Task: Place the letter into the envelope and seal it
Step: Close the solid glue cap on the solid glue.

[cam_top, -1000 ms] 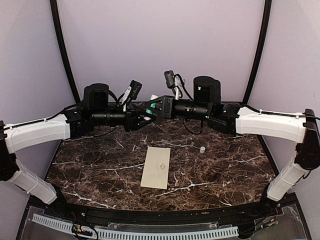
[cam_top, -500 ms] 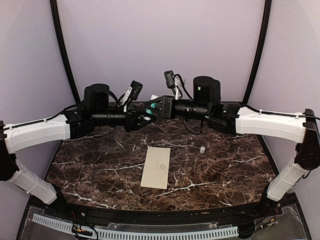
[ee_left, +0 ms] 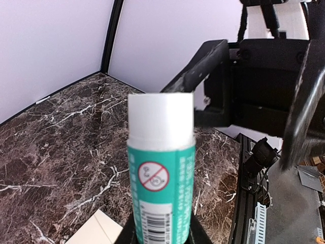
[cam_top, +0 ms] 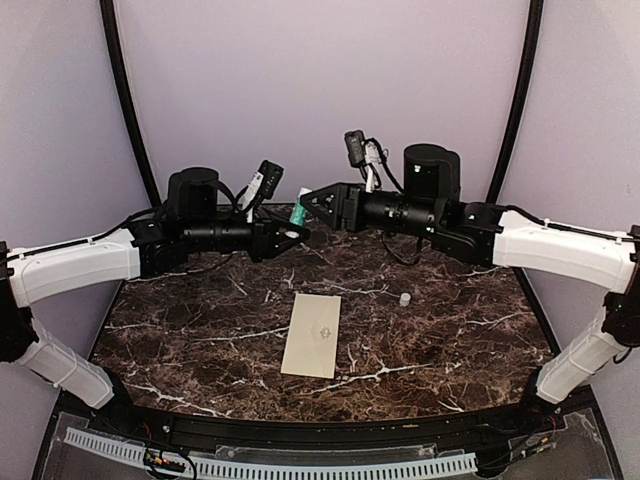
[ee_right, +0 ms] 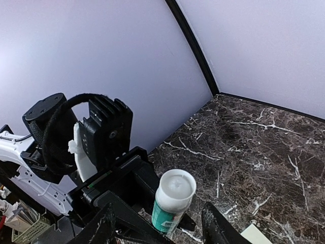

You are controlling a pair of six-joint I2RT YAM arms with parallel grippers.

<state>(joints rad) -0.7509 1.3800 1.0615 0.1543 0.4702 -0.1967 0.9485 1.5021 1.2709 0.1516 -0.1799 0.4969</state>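
The envelope (cam_top: 312, 334) is laid flat on the table (cam_top: 180, 330), below and nearer than both claws; whether the letter is inside cannot be told. Farther back, a glue stick (ee_left: 161, 173) is clamped by the left gripper (cam_top: 296, 234), and the right gripper (cam_top: 309, 203) is held with jaws spread beside its white top.

the envelope (cam_top: 312, 335) is a plain cream, long rectangle lying flat on the dark marbled desk (cam_top: 180, 330), just toward 6 o'clock of the middle. its long axis runs roughly from 1 o'clock to 7 o'clock. a small faint diamond emblem shows near the centre of its upper face.
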